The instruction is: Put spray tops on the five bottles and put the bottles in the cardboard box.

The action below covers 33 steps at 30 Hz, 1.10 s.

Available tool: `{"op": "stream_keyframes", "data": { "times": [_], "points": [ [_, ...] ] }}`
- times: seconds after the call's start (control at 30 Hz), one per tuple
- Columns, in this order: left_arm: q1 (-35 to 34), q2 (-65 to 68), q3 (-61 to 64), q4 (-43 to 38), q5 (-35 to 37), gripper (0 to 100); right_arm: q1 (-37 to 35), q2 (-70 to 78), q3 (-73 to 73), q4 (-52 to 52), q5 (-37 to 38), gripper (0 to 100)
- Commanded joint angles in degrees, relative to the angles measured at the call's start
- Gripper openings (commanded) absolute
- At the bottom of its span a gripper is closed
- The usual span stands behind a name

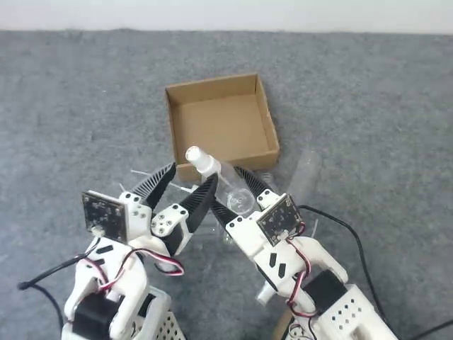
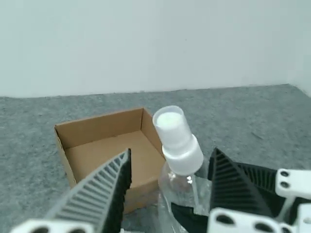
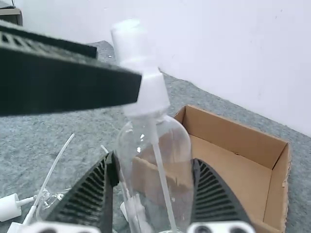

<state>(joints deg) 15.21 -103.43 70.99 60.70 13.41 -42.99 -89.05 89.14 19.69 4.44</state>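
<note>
High view had the left gripper (image 1: 193,173) spread open beside the spray top (image 1: 198,159), just short of the cardboard box (image 1: 219,124). Left wrist view showed that top sitting on the bottle (image 2: 182,187). Right wrist view caught the right gripper (image 3: 151,170) clamped around the bottle's body.

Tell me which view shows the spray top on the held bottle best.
The left wrist view: the spray top shows whole, cap to collar, seated on the bottle. The right wrist view has a black finger overlapping it; the high view shows it small.
</note>
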Motion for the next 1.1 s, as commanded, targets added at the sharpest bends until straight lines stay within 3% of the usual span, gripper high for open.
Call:
{"op": "stream_keyframes", "data": {
  "times": [0.0,0.17,0.4,0.67,1.07],
  "points": [
    [-1.7,-1.1,-0.3,0.6,-0.6,24,0.7,-1.7,-1.1,0.0,-0.7,0.6],
    [-6.4,-1.1,0.4,0.4,-0.6,24,0.7,-1.7,-1.1,0.0,-0.7,0.6],
    [-7.1,-1.1,5.8,-3.6,-1.1,24,0.7,-1.7,-1.1,0.0,-0.7,0.6],
    [-7.8,-1.1,6.2,-2.5,-3.0,24,0.7,-1.7,-1.1,0.0,-0.6,0.6],
    [-21.8,-1.1,4.5,-3.4,-2.7,24,0.8,-1.7,-1.1,0.0,-0.6,0.6]
  ]
}}
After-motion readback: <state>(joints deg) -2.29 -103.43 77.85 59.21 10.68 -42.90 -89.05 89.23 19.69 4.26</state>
